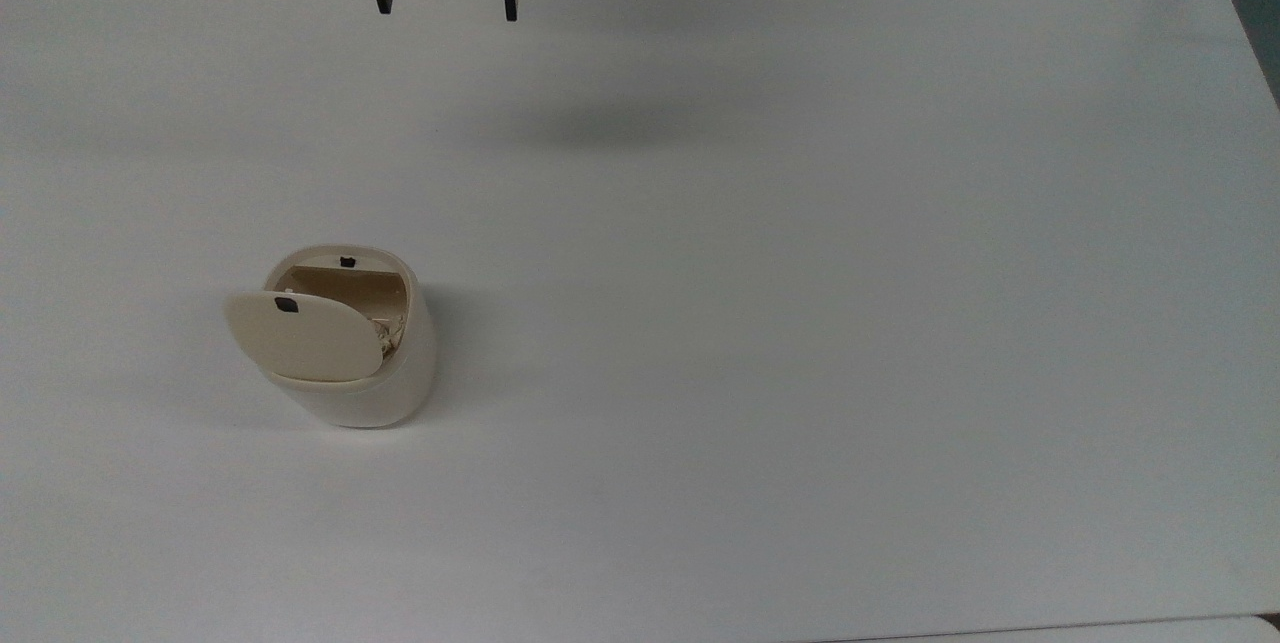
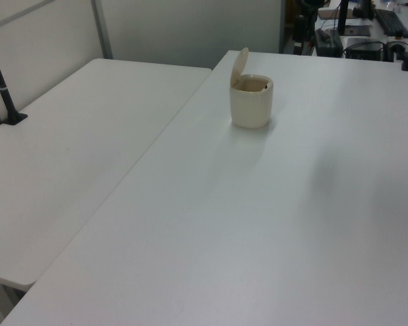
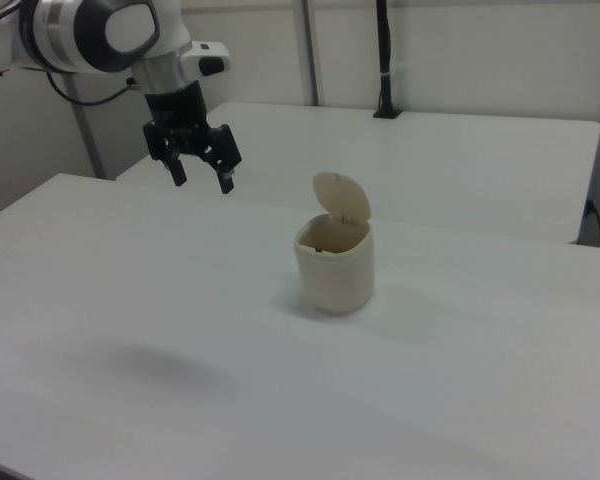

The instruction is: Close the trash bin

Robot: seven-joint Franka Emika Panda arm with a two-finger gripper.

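Bin open on the table, arm waiting high and well apart from it.

The trash bin (image 1: pixel 350 343) stands on the white table (image 1: pixel 800 323) toward the top view's left, its lid (image 1: pixel 303 335) tipped up on its hinge so the brownish inside shows. The gripper (image 1: pixel 446 1) hangs above the table's far edge with fingers spread and empty, likely because closing calls for a push down on the raised lid, not a grasp.

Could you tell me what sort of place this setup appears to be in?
Most likely a robotics lab or test workspace. A robot arm's gripper hangs over a plain white table, camera stands are clamped to the table edges, and the trash bin stands open on it.
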